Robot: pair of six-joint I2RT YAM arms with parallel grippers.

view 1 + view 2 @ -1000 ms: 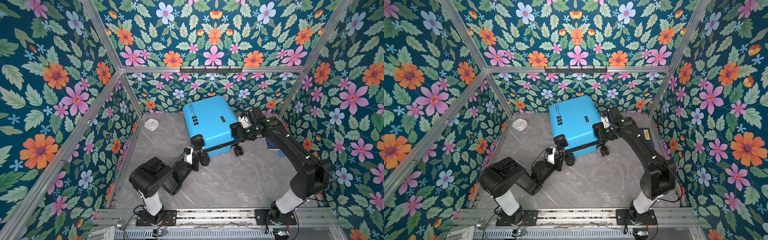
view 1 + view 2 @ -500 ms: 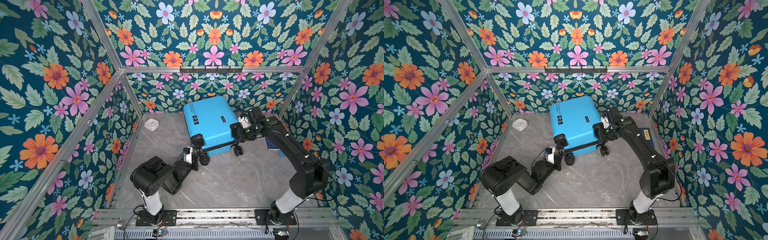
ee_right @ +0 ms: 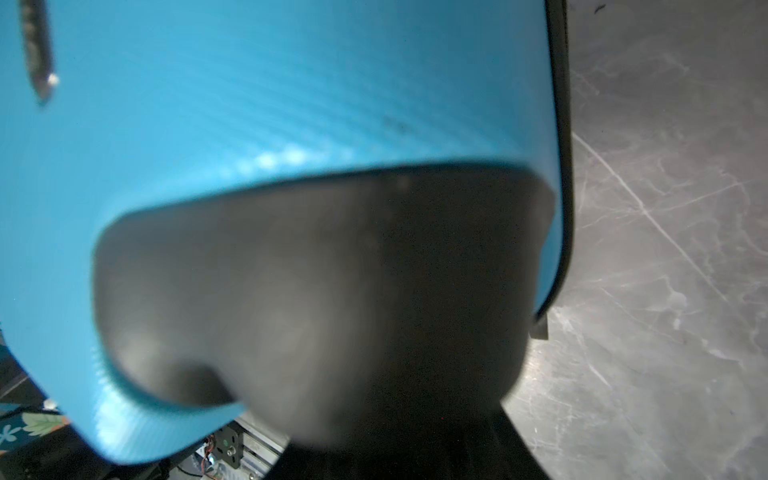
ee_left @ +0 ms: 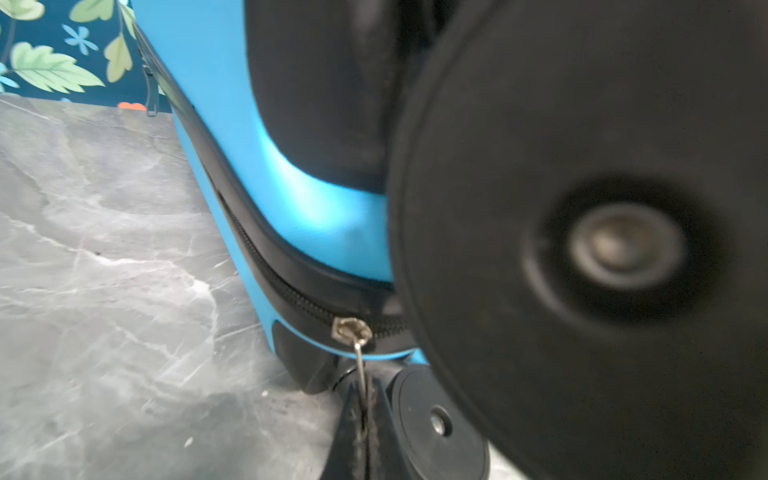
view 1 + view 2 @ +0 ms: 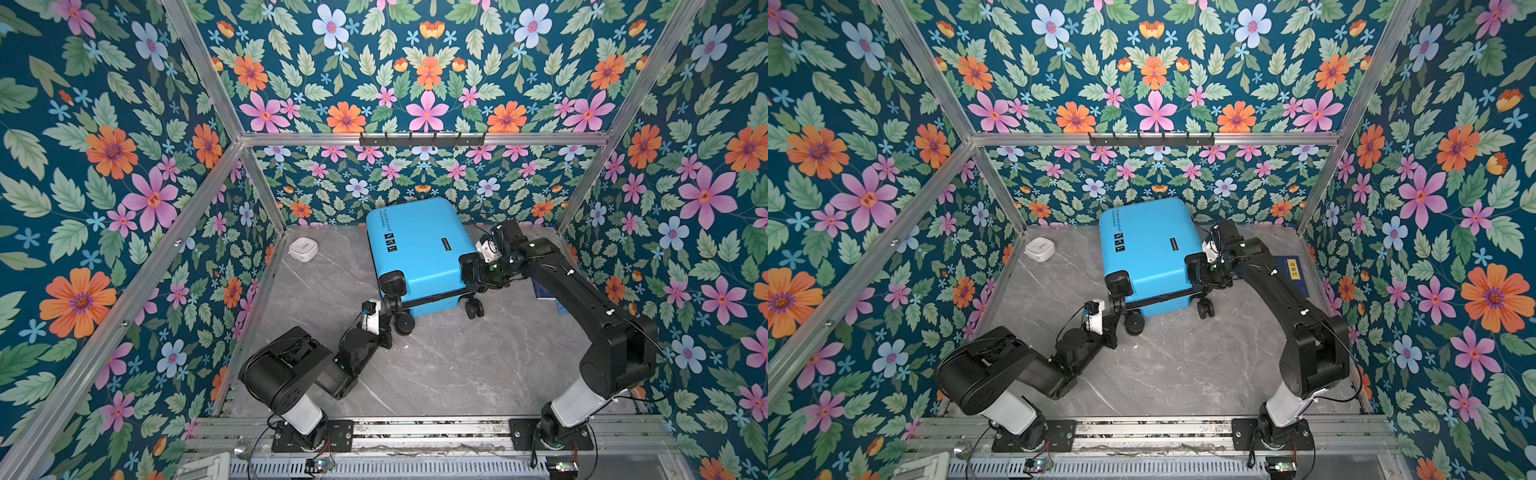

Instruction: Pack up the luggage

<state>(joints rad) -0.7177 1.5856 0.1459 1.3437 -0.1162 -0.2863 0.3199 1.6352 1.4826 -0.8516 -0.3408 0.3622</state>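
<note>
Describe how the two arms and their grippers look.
The left arm and right arm are matte black with chunky rounded joints. Each rises from a white lower segment on a black base plate bolted to the aluminium rail. A white block sits at each wrist, thin black cables loop alongside, and the right arm carries small white clips. The left gripper and right gripper are black too.

Luggage [image 5: 419, 249] shell ribbed satin plastic; zip pull [image 4: 360, 362] shiny metal; tabletop [image 5: 436, 365] smooth stone.

A small white rounded-square plastic device [image 5: 304, 249] lies on the grey marble-patterned tabletop [image 5: 457, 365] near its back-left corner. A dark-blue book with a yellow label [image 5: 1293, 270] lies beside the right floral wall [image 5: 1416, 232].
</note>
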